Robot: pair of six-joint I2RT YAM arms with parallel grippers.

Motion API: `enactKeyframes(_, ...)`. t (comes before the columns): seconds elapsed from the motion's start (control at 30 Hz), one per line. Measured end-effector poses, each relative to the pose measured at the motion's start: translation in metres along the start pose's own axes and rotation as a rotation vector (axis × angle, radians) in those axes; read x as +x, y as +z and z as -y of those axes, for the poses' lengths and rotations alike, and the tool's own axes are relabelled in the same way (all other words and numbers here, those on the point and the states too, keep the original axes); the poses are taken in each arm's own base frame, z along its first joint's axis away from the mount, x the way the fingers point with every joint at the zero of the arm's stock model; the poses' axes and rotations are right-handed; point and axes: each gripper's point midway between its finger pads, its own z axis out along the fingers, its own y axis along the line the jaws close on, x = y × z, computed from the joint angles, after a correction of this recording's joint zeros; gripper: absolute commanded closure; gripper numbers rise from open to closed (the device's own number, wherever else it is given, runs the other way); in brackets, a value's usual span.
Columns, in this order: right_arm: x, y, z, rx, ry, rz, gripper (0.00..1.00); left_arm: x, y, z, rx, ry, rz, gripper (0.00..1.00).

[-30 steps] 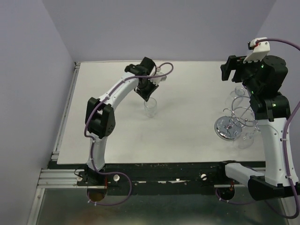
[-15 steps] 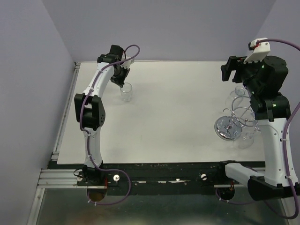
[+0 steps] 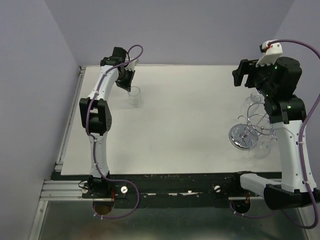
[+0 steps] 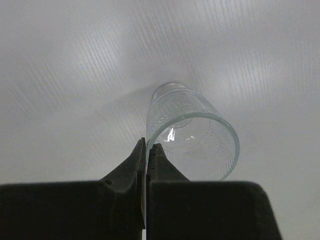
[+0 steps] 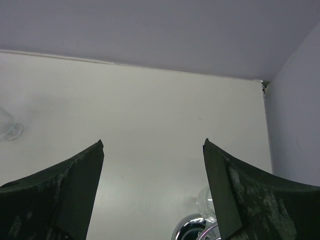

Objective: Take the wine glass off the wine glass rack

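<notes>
Lab rig: white table, plain lavender walls, aluminium rail.

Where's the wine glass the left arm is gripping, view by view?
Top external: wine glass at the table's far left, just below the left gripper.
Left wrist: centre right, its rim pinched between the fingers.
Right wrist: probably the clear sliver at the left edge, cut off.
Shared landmark: the white table.

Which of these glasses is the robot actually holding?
The lone glass at the table's far left: the left arm's fingers pinch its rim. The other glasses hang on the chrome rack at the right, gripped by nothing.
</notes>
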Motion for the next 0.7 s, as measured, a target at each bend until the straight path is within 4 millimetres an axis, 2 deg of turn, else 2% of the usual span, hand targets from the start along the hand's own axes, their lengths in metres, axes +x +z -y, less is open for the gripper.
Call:
enactKeyframes(0.17,0.005,0.006,-0.003,-0.021,0.002,-0.018,0.12,-0.011,-0.002,-0.006,0.050,-0.049,0.048,0.56)
enactKeyframes(0.3,0.009,0.011,-0.005,-0.032,0.003,-0.037,0.12,-0.023,-0.008,-0.012,0.053,-0.061,0.095,0.51)
enactKeyframes(0.5,0.009,0.014,-0.006,-0.041,0.004,-0.049,0.12,-0.026,-0.010,-0.012,0.050,-0.070,0.110,0.46)
enactKeyframes(0.6,0.006,0.014,-0.006,-0.040,0.000,-0.044,0.12,-0.031,-0.022,-0.010,0.041,-0.069,0.147,0.40)
enactKeyframes(0.7,0.004,0.013,-0.005,-0.040,-0.010,-0.038,0.12,-0.046,-0.053,-0.008,0.023,-0.052,0.239,0.37)
